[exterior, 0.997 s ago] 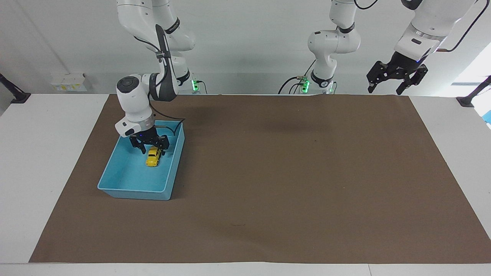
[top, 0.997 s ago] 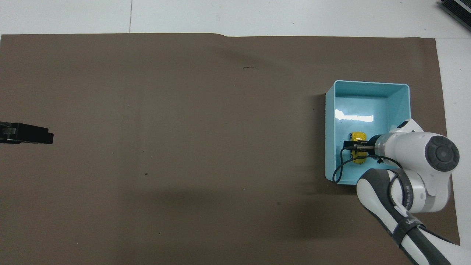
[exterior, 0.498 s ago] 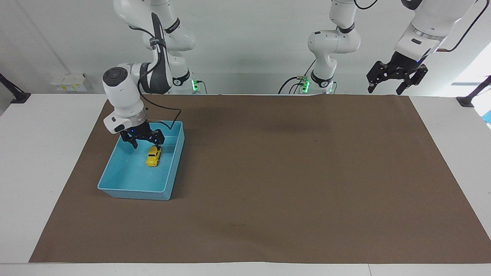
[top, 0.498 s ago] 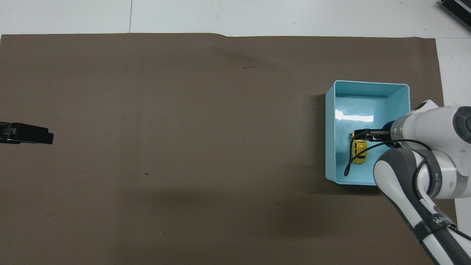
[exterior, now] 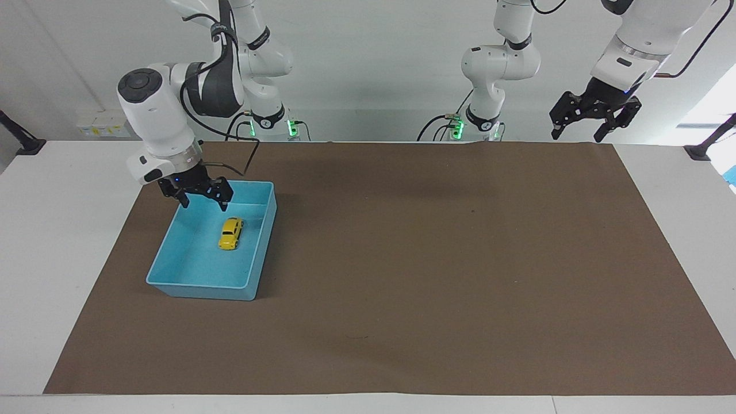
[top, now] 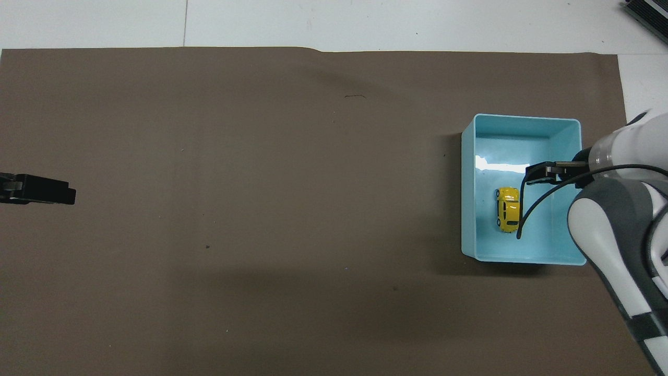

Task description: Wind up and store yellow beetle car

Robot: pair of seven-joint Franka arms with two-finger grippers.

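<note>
Showing only partly overhead: right gripper [top: 540, 174].

Right arm's bent over with its wrist tipped down, right hand [exterior: 202, 202] hanging in the air, fingers spread and holding nothing. Left arm just waits up high, left hand [exterior: 592, 122] open too.

Both arms are glossy white with rounded joints, dark grey caps and bands, black two-finger tools — the right end effector [exterior: 198, 194] and the left end effector [exterior: 595, 118] — thin black cables looping alongside, and what seem to be green lights at the bases.
</note>
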